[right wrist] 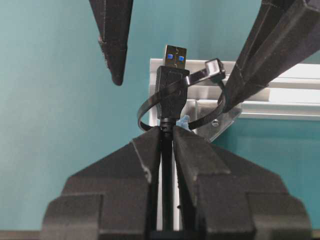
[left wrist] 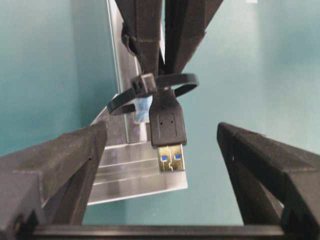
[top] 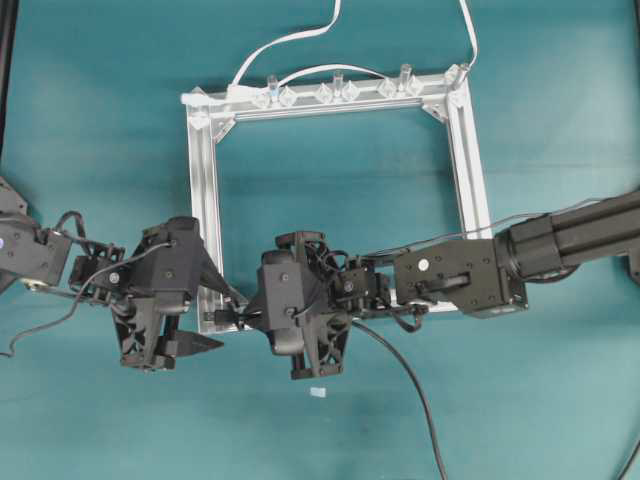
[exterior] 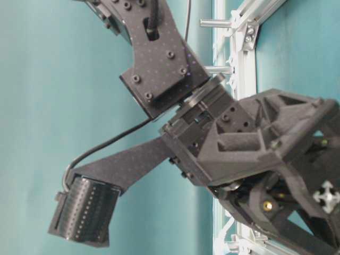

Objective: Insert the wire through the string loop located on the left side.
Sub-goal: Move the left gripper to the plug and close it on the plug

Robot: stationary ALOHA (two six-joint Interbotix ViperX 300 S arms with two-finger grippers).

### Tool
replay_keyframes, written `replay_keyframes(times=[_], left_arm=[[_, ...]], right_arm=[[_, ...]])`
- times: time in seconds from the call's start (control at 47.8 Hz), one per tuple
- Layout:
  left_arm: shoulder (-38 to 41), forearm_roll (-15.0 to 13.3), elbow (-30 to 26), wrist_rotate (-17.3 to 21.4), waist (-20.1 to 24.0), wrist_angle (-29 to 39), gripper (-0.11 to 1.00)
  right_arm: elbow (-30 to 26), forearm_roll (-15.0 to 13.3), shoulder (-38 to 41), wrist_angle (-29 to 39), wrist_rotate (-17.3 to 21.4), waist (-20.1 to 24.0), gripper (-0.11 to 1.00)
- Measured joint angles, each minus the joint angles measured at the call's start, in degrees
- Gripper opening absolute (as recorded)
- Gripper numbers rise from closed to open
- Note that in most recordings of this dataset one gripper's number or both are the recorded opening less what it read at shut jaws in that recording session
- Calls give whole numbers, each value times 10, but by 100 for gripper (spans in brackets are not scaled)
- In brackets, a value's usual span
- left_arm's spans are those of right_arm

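Note:
The wire's black plug (left wrist: 169, 127), with its silver and blue tip, pokes through the string loop (left wrist: 172, 81), a thin dark band tied at the near left corner of the aluminium frame (left wrist: 130, 170). My right gripper (right wrist: 165, 134) is shut on the wire just behind the plug (right wrist: 171, 82), and the loop (right wrist: 149, 107) circles the plug's body. My left gripper (left wrist: 162, 131) is open, one finger on each side of the plug, touching nothing. In the overhead view the left gripper (top: 226, 325) and the right gripper (top: 244, 316) meet at that frame corner (top: 212, 318).
The wire's slack (top: 410, 380) trails toward the table's front. A white cable (top: 290, 40) and clear clips (top: 335, 92) sit along the frame's far bar. A small white scrap (top: 318, 392) lies on the teal mat. The right arm (top: 560, 245) crosses the frame's right side.

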Motion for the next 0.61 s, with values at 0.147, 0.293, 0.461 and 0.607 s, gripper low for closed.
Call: replay_keyframes(times=[0.147, 0.293, 0.461, 0.607], left_arm=[[0, 0, -3, 0, 0, 0, 80], [0, 0, -5, 0, 0, 3, 55], [0, 0, -5, -8, -1, 25, 21], [1, 0, -6, -15, -1, 27, 21]], right_arm=[[-1, 0, 0, -1, 0, 0, 10], [-1, 0, 0, 0, 1, 0, 10], [-1, 0, 0, -1, 0, 0, 10], [-2, 0, 0, -1, 0, -1, 10]])
